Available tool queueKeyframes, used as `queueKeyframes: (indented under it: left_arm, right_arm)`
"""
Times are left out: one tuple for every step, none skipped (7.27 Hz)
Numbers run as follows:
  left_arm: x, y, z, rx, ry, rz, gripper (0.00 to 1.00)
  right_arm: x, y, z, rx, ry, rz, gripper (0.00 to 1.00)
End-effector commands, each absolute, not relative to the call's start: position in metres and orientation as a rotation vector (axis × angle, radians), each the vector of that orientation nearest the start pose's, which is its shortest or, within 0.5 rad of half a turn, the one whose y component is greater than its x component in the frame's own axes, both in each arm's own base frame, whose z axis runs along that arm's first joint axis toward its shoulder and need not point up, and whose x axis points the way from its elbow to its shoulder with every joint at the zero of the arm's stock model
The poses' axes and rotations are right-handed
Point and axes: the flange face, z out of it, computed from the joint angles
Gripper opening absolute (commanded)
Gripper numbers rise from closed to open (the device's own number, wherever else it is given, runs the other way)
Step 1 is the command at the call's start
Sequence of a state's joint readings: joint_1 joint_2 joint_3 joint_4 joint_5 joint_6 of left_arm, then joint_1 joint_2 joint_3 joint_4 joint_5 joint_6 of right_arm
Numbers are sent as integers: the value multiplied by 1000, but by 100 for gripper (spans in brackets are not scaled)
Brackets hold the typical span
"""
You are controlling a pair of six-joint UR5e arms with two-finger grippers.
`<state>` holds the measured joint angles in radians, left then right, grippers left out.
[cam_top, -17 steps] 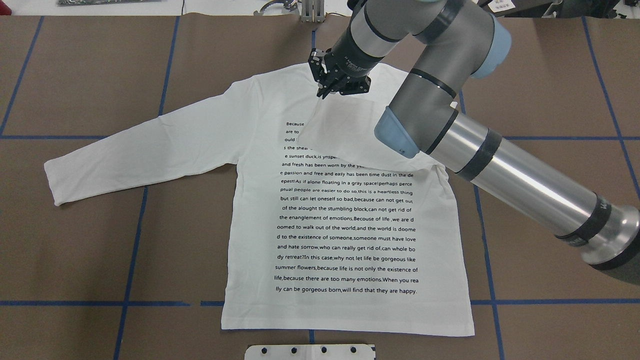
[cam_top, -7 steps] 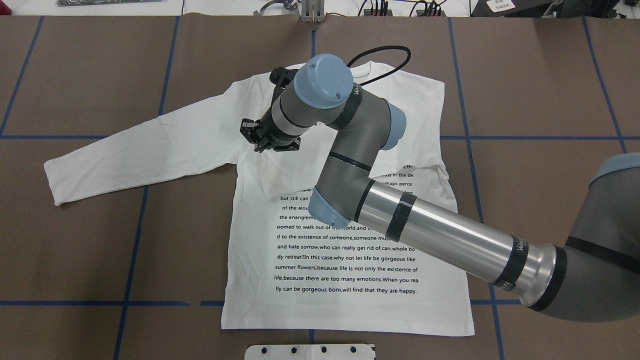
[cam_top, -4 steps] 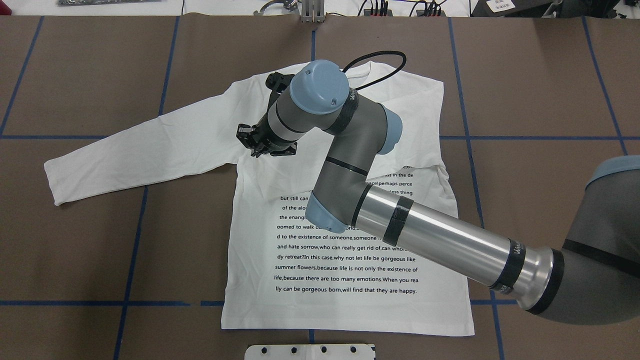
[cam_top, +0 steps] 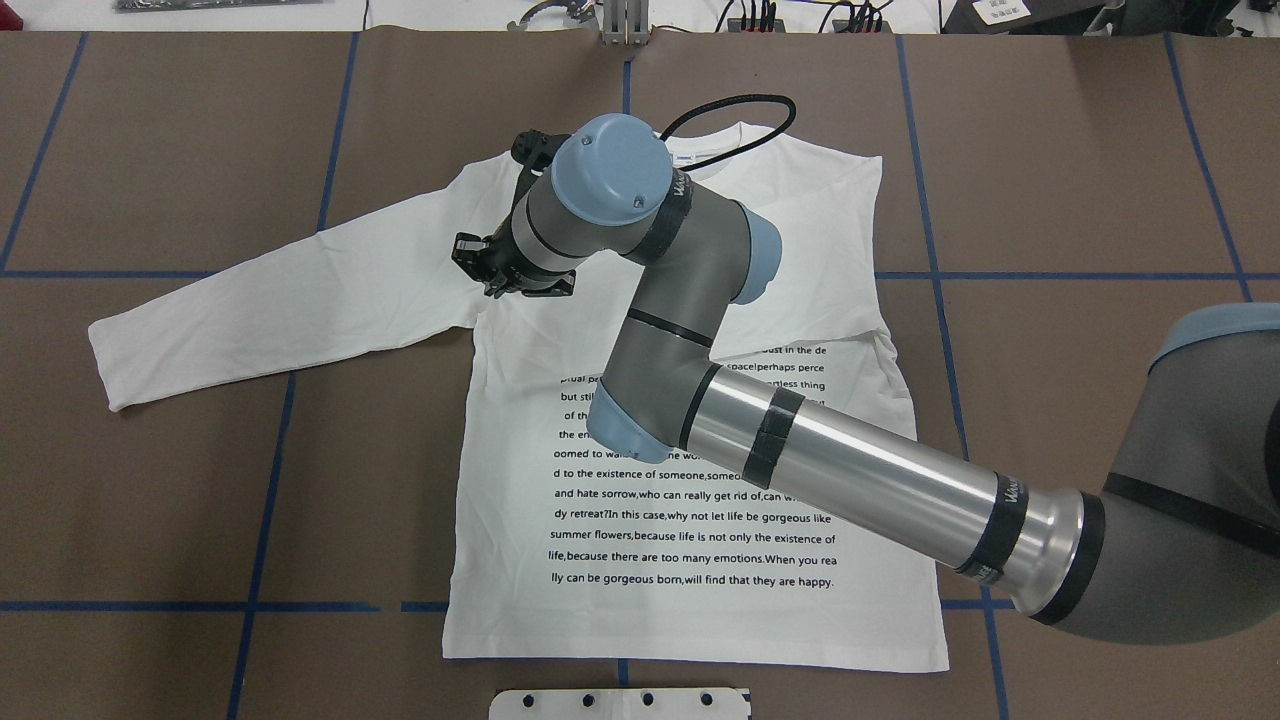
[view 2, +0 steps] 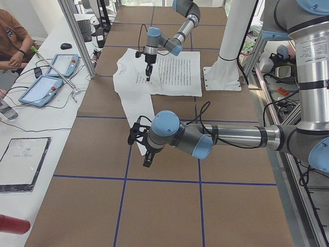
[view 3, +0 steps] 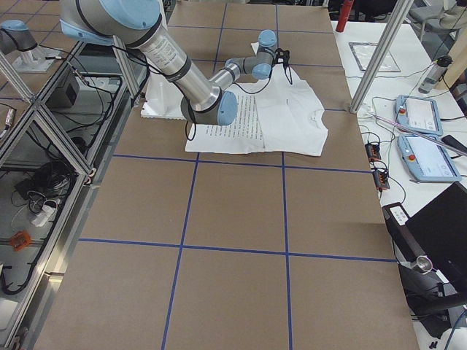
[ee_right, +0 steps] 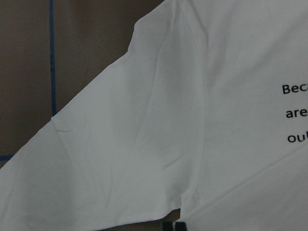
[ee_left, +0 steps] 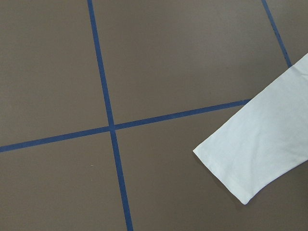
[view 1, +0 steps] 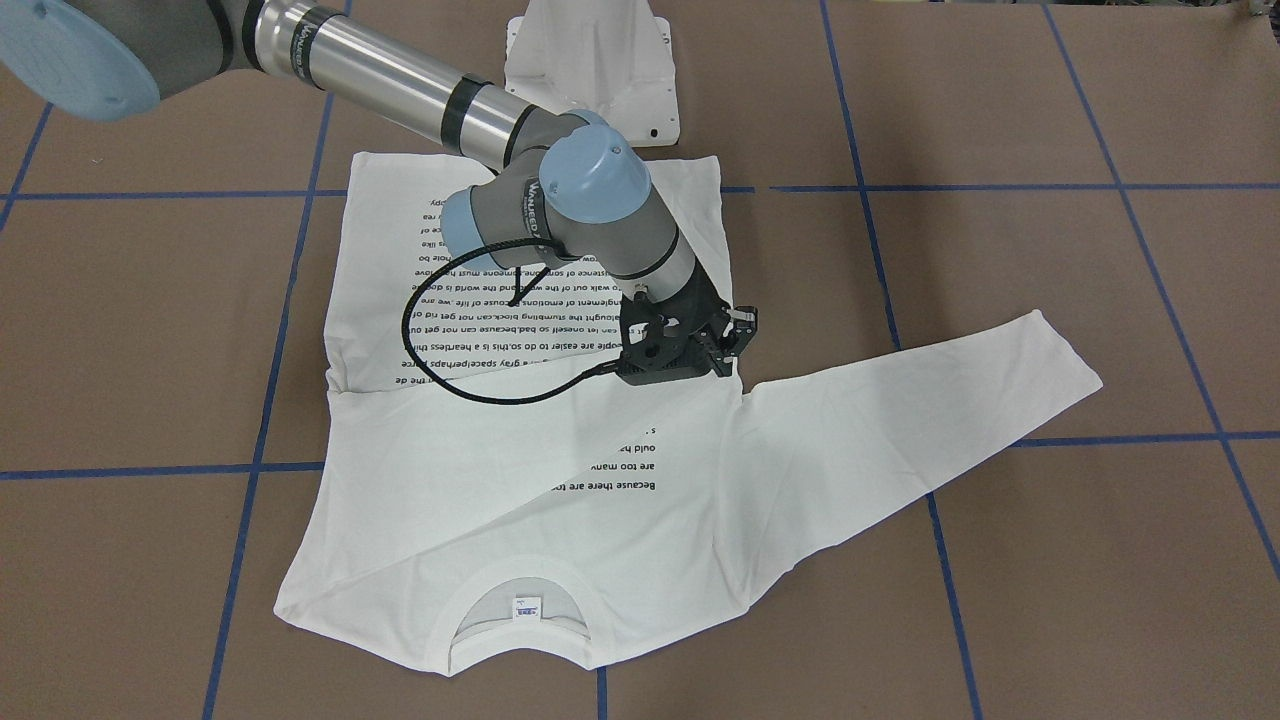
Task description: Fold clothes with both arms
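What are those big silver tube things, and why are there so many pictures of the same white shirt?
Those are two robot arms with pincers for hands. Cameras look from above, from across the table, from both ends, and from each wrist. A white shirt with printed words lies on the brown table, one sleeve folded over its chest. The right pincer is over the other sleeve's armpit; the left pincer hangs near that sleeve's cuff. Neither seems to hold anything.

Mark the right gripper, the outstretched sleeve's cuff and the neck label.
right gripper (cam_top: 478,270), overhead view, midway between its fingertips.
sleeve cuff (cam_top: 108,365), overhead view, the hemmed end.
neck label (view 1: 527,607), front-facing view, the label's middle.
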<state>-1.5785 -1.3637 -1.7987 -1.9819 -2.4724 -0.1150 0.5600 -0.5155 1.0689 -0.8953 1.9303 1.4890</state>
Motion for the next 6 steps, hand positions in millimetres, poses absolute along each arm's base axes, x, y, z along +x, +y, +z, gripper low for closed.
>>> queueKeyframes:
  left_arm:
    - [-58, -421, 588, 348, 906, 80, 100]
    - [-58, -421, 587, 348, 907, 79, 100]
    - [-58, -421, 587, 348, 907, 81, 100]
    - [-57, -422, 587, 353, 905, 89, 100]
    - [-49, -424, 585, 346, 909, 102, 100]
    - [-44, -425, 593, 315, 905, 85, 100]
  right_arm:
    - [-652, -525, 97, 109, -1243, 211, 41]
    - [-654, -526, 100, 124, -1235, 223, 78]
    - [-657, -526, 96, 131, -1232, 228, 96]
    - [-657, -526, 90, 132, -1237, 238, 97]
    - [-648, -528, 81, 93, -1262, 313, 98]
    - [-611, -543, 72, 83, -1298, 373, 98]
